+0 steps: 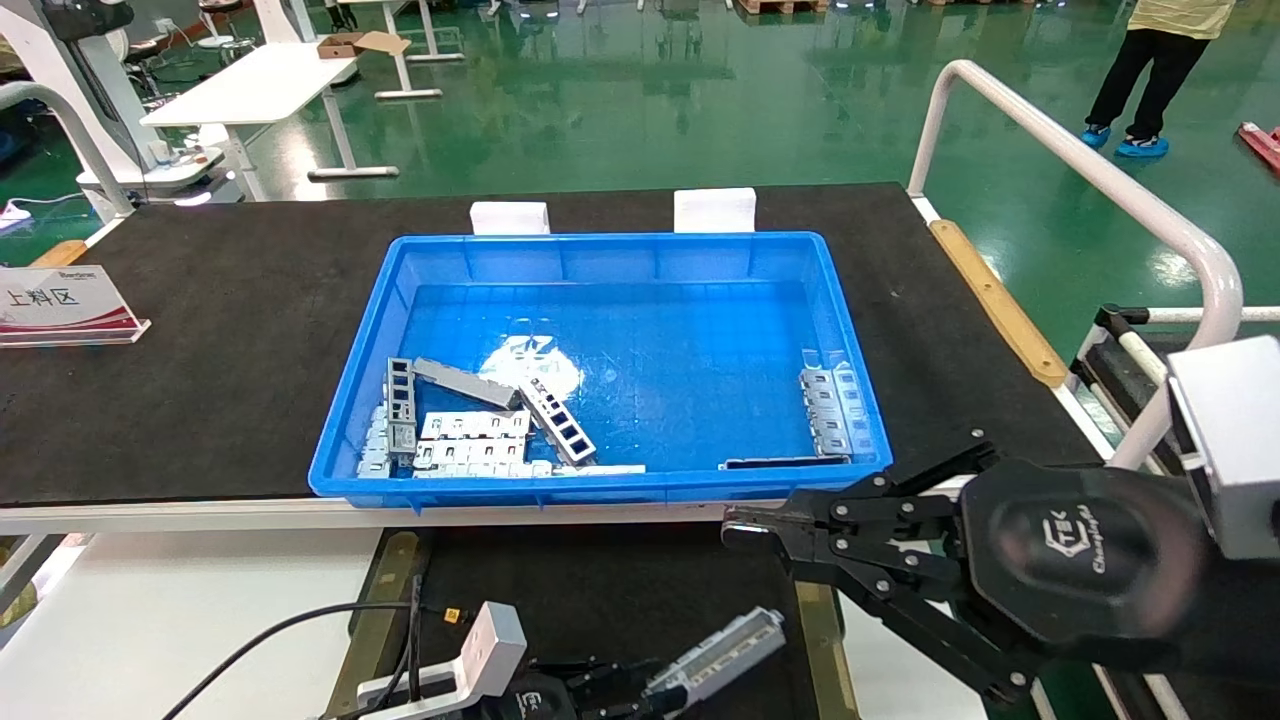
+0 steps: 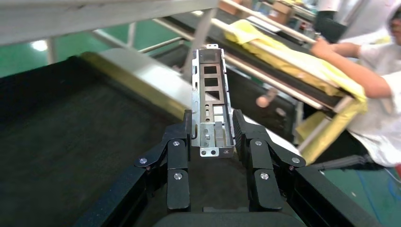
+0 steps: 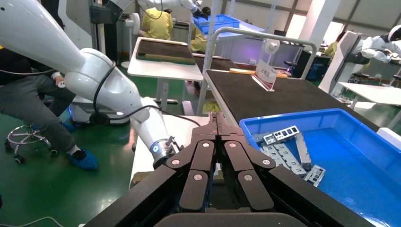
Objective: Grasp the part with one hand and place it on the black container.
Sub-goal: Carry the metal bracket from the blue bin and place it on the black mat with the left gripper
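Observation:
My left gripper (image 1: 648,692) is at the bottom edge of the head view, shut on the part (image 1: 718,652), a slim silver-grey channel strip with rectangular cut-outs. In the left wrist view the fingers (image 2: 242,137) clamp the near end of the part (image 2: 210,99), which sticks out forward above the black container (image 2: 71,142). The black container (image 1: 600,590) lies in front of the blue crate, with tan-gold strips (image 1: 384,600) along its sides. My right gripper (image 1: 735,528) is shut and empty, hovering over the container's right side near the crate's front rim; it also shows in the right wrist view (image 3: 216,118).
The blue crate (image 1: 620,250) on the black tabletop (image 1: 200,330) holds several more silver parts (image 1: 470,440) at its front left and some (image 1: 828,410) at its right. A white sign (image 1: 60,305) stands far left. A white rail (image 1: 1100,180) runs along the right.

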You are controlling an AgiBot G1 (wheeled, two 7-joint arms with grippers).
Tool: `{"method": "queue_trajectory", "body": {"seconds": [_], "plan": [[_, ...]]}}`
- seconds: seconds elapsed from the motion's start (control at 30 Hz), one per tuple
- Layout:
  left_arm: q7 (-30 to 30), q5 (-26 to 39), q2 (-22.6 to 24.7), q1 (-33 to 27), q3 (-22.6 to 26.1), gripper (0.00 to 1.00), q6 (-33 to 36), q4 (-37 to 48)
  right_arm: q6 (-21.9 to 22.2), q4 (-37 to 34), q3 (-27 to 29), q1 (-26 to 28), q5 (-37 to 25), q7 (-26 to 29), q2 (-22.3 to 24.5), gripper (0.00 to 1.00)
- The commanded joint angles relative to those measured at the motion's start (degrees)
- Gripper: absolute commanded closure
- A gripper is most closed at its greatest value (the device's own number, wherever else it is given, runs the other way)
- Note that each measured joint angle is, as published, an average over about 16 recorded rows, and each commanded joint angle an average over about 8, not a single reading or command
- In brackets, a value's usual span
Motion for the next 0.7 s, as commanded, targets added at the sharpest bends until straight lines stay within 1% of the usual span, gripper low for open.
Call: {"method": "queue_trajectory", "body": {"seconds": [0.03,0.47,0.7], "plan": [[0.25,-0.44,0.11,0.72,-0.3,1.0,-1.13,0.68,0.0,0.0,0.0,0.0,0.0,0.0,0.0,1.0],[0.04,-4.58,2.06,4.14,-3.17,1.0,-7.98,2.74,0.01,0.0,-0.02,0.0,0.01,-0.01,0.01,1.0],[-1.08,-8.26,3.43,6.2,-5.74,1.0,-11.3,3.64,0.01,0.0,-0.03,0.01,0.02,-0.01,0.01,1.0]]}}
